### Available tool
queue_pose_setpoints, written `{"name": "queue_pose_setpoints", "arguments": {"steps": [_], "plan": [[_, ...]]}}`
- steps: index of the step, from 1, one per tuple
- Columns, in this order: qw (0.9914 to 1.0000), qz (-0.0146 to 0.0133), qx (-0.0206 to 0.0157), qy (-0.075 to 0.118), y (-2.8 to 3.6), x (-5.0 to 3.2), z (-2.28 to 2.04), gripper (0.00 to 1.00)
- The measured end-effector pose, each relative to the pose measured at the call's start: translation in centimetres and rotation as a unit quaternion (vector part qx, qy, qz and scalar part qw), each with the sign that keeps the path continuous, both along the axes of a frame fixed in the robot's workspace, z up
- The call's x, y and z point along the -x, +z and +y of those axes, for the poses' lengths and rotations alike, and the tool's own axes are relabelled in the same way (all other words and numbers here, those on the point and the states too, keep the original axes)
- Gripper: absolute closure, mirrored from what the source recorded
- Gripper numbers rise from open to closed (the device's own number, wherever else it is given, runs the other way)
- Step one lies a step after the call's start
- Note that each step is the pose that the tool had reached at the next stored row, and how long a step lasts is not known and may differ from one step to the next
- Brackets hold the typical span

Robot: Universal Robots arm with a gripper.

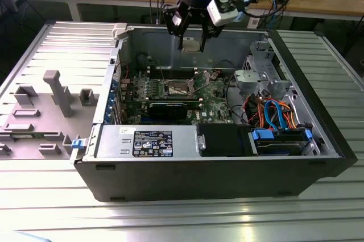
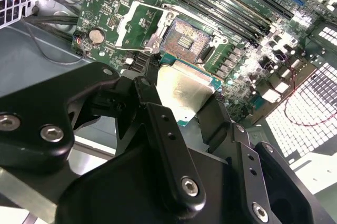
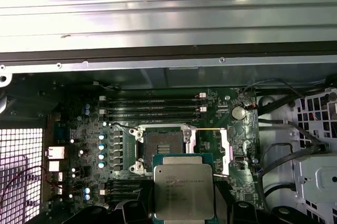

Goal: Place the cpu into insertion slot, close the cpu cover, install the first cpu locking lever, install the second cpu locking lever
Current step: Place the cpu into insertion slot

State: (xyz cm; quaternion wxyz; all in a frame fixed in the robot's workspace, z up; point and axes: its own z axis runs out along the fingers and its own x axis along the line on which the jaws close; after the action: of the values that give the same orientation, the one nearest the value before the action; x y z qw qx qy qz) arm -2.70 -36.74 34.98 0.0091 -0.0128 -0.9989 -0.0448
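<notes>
While the end effector (image 1: 191,41) hangs at the exterior view's upper centre, clamped on the cpu (image 1: 191,46), the uncovered insertion slot (image 1: 176,88) lies below it, slightly toward that frame's left.

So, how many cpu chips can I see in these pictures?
1. The cpu is gripped in the hand, held above the motherboard near the insertion slot, whose centre is bare. The hand hides some of the motherboard, so another could be hidden.
</notes>
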Motion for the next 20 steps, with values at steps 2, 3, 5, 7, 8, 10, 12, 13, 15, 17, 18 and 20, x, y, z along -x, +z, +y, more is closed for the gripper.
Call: {"name": "queue_pose_setpoints", "arguments": {"steps": [2,3,5,7,8,10,12,13,15,17,18,20], "plan": [[1.0,0.0,0.0,0.0,-0.06,0.0,0.0,0.45],[1.0,0.0,0.0,0.0,-0.08,0.0,-0.01,0.45],[1.0,0.0,0.0,0.0,-0.16,0.0,-0.01,0.45],[1.0,0.0,0.0,0.0,-0.2,0.0,-0.01,0.45],[1.0,0.0,0.0,0.0,-0.22,0.0,-0.01,0.45],[1.0,0.0,0.0,0.0,-0.27,0.0,-0.02,0.45],[1.0,0.0,0.0,0.0,-0.31,0.0,-0.02,0.45],[1.0,0.0,0.0,0.0,-0.33,0.0,-0.02,0.45],[1.0,0.0,0.0,0.0,-0.43,0.0,-0.03,0.45],[1.0,0.0,0.0,0.0,-0.47,0.0,-0.04,0.45],[1.0,0.0,0.0,0.0,-0.5,0.0,-0.04,0.45],[1.0,0.0,0.0,0.0,-0.56,0.0,-0.05,0.45]]}}
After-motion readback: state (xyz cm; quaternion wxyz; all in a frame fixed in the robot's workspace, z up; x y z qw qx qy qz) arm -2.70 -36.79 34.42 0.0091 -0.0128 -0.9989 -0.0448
